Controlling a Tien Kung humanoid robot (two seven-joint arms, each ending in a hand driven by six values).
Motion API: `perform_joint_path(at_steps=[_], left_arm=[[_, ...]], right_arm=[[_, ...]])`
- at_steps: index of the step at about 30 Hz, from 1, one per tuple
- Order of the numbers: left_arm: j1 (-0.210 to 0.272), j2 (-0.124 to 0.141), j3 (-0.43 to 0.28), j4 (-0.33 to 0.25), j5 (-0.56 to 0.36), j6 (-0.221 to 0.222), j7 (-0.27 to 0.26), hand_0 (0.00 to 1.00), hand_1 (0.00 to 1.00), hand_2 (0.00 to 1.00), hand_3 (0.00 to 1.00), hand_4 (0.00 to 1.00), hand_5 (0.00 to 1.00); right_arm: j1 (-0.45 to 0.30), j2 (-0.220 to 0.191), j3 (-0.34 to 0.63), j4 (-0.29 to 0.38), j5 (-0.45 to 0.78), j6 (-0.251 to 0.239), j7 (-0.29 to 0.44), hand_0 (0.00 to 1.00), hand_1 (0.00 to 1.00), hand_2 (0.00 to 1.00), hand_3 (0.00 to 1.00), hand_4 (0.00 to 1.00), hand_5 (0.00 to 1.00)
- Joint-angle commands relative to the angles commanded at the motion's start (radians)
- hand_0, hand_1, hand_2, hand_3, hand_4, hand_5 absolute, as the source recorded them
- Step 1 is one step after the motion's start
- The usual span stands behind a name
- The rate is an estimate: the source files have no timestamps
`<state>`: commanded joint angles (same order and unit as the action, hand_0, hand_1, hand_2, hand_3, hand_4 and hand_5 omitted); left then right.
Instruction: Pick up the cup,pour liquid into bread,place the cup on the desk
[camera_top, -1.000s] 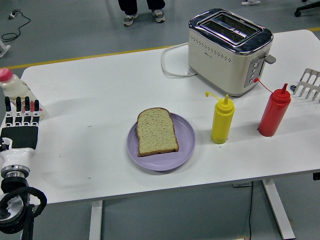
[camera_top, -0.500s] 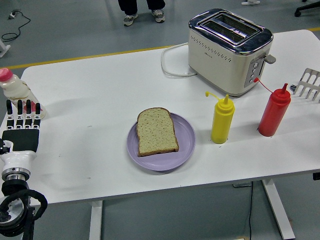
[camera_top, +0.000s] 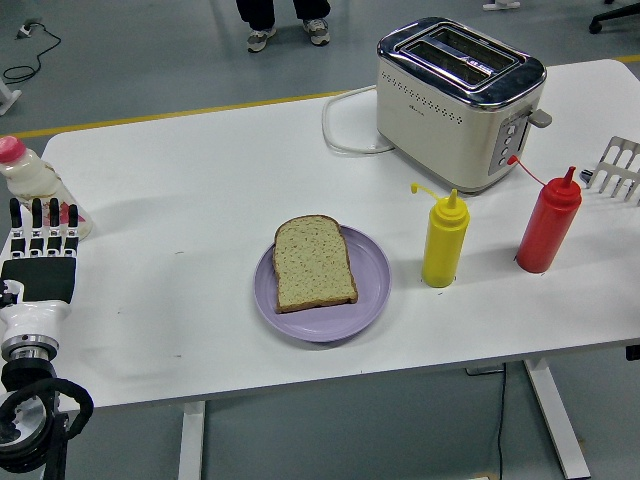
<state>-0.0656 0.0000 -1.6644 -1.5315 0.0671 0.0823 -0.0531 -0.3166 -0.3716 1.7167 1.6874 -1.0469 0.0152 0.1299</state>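
A slice of bread (camera_top: 313, 262) lies flat on a round purple plate (camera_top: 373, 272) at the middle of the table. At the far left edge stands a pale bottle with a pink cap (camera_top: 27, 183); no cup shows. My left hand (camera_top: 42, 232) is just in front of that bottle, palm flat, fingers (camera_top: 54, 215) straight and pointing away from me, holding nothing. Its fingertips overlap the bottle's base in the picture; whether they touch it I cannot tell. My right arm is out of the picture.
A yellow squeeze bottle (camera_top: 444, 240) and a red one (camera_top: 546, 234) stand right of the plate. Behind them sits a cream toaster (camera_top: 457, 102) with its white cord (camera_top: 345, 130). A slotted spatula (camera_top: 617, 170) pokes in at the right edge. A person's feet (camera_top: 287, 33) show beyond the table.
My left hand dipped slightly toward me and stayed about that low; it stays open near the bottle. Nothing else has moved.
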Motion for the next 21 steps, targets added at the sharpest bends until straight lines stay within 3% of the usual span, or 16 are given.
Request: perform_joint_path(at_steps=[21], left_arm=[[-0.003, 0.000, 0.003, 0.001, 0.000, 0.002, 0.000, 0.856, 0.865, 0.931, 0.841, 0.670, 0.998]], right_arm=[[-0.013, 0.006, -0.137, 0.014, -0.091, -0.028, 0.008, 0.964, 0.930, 0.983, 0.998, 0.965, 0.241]])
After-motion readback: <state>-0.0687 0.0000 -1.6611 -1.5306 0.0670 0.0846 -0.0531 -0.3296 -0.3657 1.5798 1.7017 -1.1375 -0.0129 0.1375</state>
